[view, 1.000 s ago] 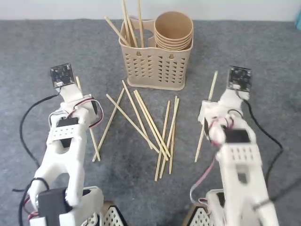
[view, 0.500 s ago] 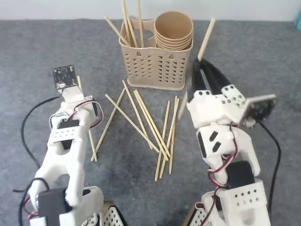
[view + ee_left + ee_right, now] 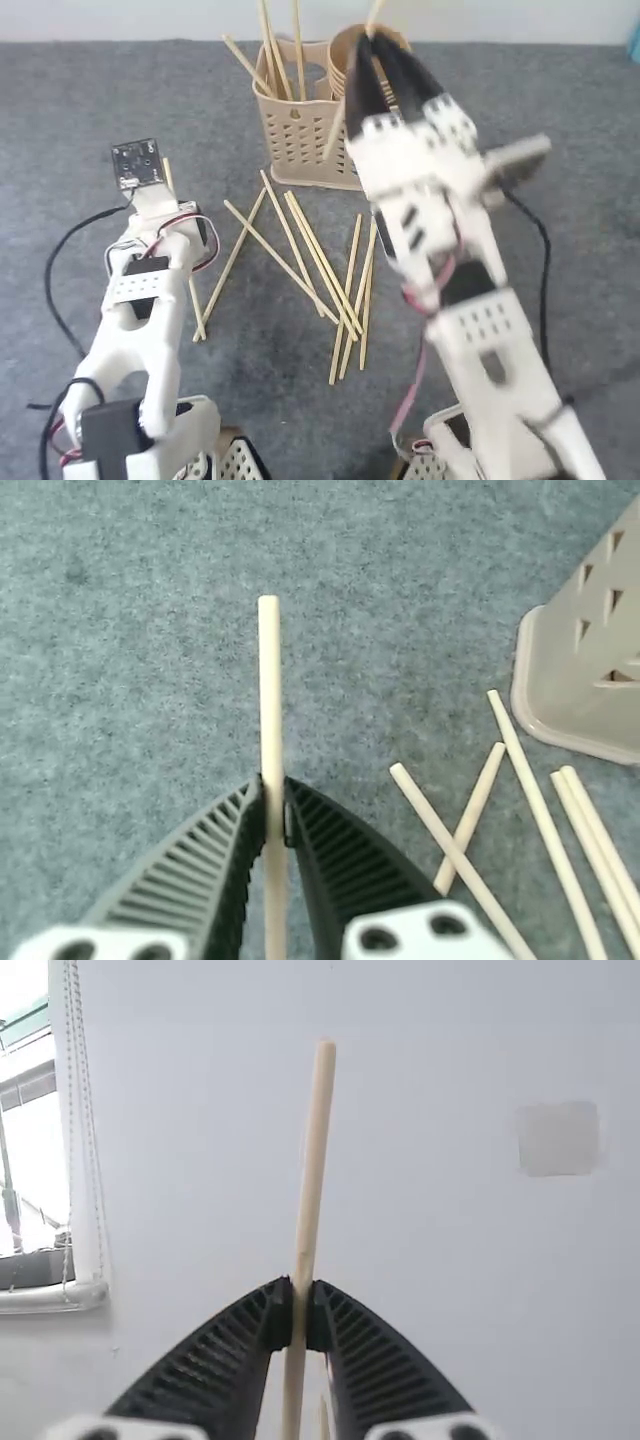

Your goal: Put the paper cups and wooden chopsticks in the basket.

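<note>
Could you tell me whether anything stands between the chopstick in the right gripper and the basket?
Nothing separate does. The right gripper holds its chopstick over the basket, right at the stacked paper cups that fill one side. The other side, with standing chopsticks in it, looks open.

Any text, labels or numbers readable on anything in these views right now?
None can be read.
The basket, paper cups and chopsticks are unprinted.
The small circuit board carries marks too small to read.
</note>
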You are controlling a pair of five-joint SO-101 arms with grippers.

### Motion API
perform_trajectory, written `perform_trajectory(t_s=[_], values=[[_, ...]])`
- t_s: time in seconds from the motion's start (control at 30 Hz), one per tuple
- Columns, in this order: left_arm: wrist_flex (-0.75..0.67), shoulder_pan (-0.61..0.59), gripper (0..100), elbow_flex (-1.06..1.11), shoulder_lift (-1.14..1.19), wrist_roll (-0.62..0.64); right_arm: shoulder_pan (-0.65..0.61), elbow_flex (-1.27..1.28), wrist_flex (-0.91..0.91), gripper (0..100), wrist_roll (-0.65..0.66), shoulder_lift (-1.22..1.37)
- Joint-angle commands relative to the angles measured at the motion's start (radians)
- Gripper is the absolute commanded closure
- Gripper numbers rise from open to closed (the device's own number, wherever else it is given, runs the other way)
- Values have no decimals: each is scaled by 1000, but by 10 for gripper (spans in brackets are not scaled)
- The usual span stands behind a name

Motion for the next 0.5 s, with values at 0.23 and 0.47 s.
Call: perform_trajectory(t_s=[0.23, 0.47], values=[[-101, 2, 988, 25, -51, -11, -15, -847, -12, 990, 23, 760], [-129, 2, 988, 30, -48, -11, -82, -1077, -21, 990, 298, 1092]])
